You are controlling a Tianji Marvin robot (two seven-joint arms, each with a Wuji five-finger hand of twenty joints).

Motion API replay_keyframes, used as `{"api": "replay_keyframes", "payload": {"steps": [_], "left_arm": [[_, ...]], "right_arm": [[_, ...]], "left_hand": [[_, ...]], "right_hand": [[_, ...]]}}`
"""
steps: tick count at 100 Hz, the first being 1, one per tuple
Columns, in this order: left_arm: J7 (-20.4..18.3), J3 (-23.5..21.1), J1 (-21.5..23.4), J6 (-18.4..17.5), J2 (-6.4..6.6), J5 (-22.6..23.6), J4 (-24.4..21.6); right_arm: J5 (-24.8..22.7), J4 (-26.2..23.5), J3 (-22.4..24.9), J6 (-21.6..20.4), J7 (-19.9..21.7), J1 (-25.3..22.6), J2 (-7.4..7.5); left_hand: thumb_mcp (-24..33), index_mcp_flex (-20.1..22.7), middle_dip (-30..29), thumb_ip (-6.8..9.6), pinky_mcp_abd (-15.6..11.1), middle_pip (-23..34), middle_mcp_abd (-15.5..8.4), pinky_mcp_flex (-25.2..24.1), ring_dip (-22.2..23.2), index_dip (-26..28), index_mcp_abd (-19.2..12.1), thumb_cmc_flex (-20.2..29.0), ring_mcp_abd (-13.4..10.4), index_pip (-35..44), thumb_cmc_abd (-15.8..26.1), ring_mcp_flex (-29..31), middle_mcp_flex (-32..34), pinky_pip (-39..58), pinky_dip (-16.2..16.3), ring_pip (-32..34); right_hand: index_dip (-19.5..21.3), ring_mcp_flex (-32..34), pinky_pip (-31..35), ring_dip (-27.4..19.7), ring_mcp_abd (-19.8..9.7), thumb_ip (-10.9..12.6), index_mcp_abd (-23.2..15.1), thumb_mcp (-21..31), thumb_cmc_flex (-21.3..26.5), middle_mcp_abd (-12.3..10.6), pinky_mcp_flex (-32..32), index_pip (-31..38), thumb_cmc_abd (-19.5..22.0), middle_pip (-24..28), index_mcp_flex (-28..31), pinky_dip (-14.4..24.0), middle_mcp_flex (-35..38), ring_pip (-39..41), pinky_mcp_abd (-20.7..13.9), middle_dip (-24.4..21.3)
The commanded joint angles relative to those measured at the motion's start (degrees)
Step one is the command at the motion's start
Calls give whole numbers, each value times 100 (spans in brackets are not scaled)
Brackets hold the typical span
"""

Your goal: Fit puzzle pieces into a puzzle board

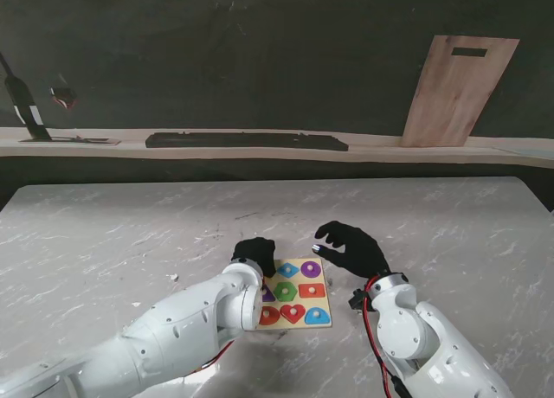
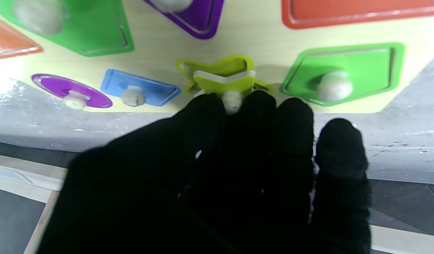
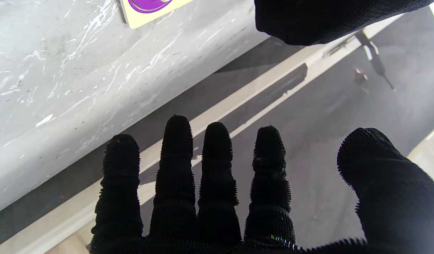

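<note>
The yellow-green star piece sits tilted, not flush, in its recess at the far edge of the puzzle board on the marble worktop. The left robot hand has fingertips at its white knob. The right robot hand hovers released, fingers spread, just right of the board.

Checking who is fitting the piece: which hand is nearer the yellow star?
Left. The left hand has fingertips at the yellow star knob; the right hand hovers open, off the board's right edge.
</note>
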Motion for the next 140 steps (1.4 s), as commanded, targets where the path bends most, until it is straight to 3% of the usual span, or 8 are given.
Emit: {"api": "replay_keyframes", "payload": {"steps": [1,91,117,126,140], "left_arm": [[-37,-6,25,32,-24,-39,-52],[-213,104,19,180,25,40,-156],[-287,141,10,190,68,98,-218],[-294,147,11,143,102,164,-261],[-290,175,-7,48,133,258,-272]], "right_arm": [[-26,-42,-4,-18,-17,-44,-33],[-28,-29,14,-53,-22,-49,-31],[-37,-41,32,-71,-47,-65,-34],[-37,-43,35,-75,-46,-68,-33],[-37,-49,39,-81,-45,-74,-32]], "left_hand": [[-27,-63,-50,14,877,226,405,85,-84,30,168,290,-28,-65,10,304,155,210,121,182],[-62,-63,-223,-21,856,274,369,97,-230,32,137,222,-34,-98,-8,314,177,201,90,198],[-1128,-209,-419,-419,808,361,409,-60,-324,-117,138,228,30,-520,-110,165,-60,164,96,165],[-1319,-333,-506,-450,791,365,399,-124,-351,-227,154,212,53,-834,-98,98,-144,137,110,130],[-1395,-367,-613,-353,770,361,399,-263,-380,-187,185,14,95,-1338,125,-46,-298,72,148,62]], "right_hand": [[49,101,89,52,-8,120,-60,-38,3,-32,-60,86,127,65,34,55,137,77,27,37],[47,103,88,52,-11,118,-55,-46,4,-36,-60,78,133,68,42,56,141,79,30,38],[46,107,89,53,-12,119,-54,-46,5,-30,-56,73,131,68,33,57,142,80,27,38],[49,110,88,53,-14,119,-63,-47,5,-32,-58,81,128,69,36,56,144,81,26,39],[49,102,89,53,-9,118,-56,-47,3,-37,-56,81,132,72,36,56,147,79,26,40]]}}
